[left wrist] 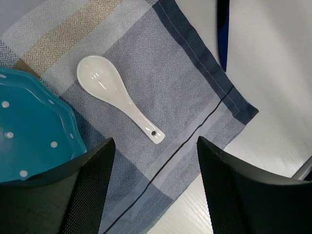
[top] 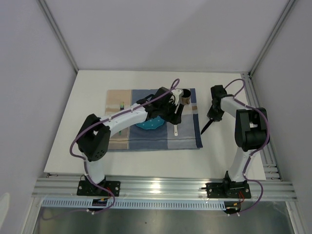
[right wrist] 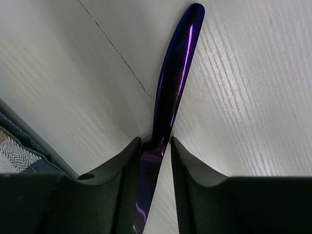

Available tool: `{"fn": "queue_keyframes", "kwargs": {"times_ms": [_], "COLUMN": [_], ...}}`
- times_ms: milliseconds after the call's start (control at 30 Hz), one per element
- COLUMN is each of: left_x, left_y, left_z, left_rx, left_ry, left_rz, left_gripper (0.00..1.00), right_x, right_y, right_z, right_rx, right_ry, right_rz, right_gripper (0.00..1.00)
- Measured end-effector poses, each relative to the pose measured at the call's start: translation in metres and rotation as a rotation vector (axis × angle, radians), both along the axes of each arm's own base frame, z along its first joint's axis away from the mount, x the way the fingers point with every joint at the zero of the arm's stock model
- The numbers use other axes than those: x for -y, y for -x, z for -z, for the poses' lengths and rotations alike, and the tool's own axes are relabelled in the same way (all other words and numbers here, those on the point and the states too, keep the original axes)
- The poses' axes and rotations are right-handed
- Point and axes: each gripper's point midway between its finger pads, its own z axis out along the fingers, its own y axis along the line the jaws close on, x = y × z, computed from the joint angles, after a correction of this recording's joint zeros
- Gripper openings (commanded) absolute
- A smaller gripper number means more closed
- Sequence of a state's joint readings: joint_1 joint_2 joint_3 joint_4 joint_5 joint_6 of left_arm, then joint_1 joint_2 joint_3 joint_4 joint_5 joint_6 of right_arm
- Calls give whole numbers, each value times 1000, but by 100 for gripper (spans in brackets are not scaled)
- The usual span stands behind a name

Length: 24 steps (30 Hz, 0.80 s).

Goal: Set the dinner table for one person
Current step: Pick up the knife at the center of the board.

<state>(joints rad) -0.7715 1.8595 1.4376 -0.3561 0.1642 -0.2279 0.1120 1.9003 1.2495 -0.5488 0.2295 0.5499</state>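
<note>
My left gripper hangs open above the right part of the checked placemat, holding nothing. A white ceramic spoon lies on the cloth below it, beside a teal dotted plate. On the bare dinner table, right of the placemat, my right gripper is shut on a dark purple knife. Its fingers press both sides where handle meets blade, and the handle points away from them. From above, the knife slants down-left from the right gripper.
A brown cup stands at the placemat's far right corner, close to the left gripper. A small green-tipped item lies on the cloth's left side. Aluminium rails run along the table's right and near edges.
</note>
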Motion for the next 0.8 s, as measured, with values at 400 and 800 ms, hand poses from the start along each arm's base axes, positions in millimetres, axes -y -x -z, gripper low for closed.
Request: {"fn": "queue_keyframes", "kwargs": {"times_ms": [400, 800], "left_x": [-7, -8], "left_y": [18, 19], "left_z": [-36, -33], "left_rx": [57, 54], "left_ry": [57, 53], "left_rz": [17, 17], "left_gripper": [73, 72], "right_x": [-2, -3], "right_y": [-3, -2], "right_z": [0, 0], "right_rx": [13, 22], "right_ry": [3, 18], "right_rz": [13, 9], "right_gripper": [2, 0]}}
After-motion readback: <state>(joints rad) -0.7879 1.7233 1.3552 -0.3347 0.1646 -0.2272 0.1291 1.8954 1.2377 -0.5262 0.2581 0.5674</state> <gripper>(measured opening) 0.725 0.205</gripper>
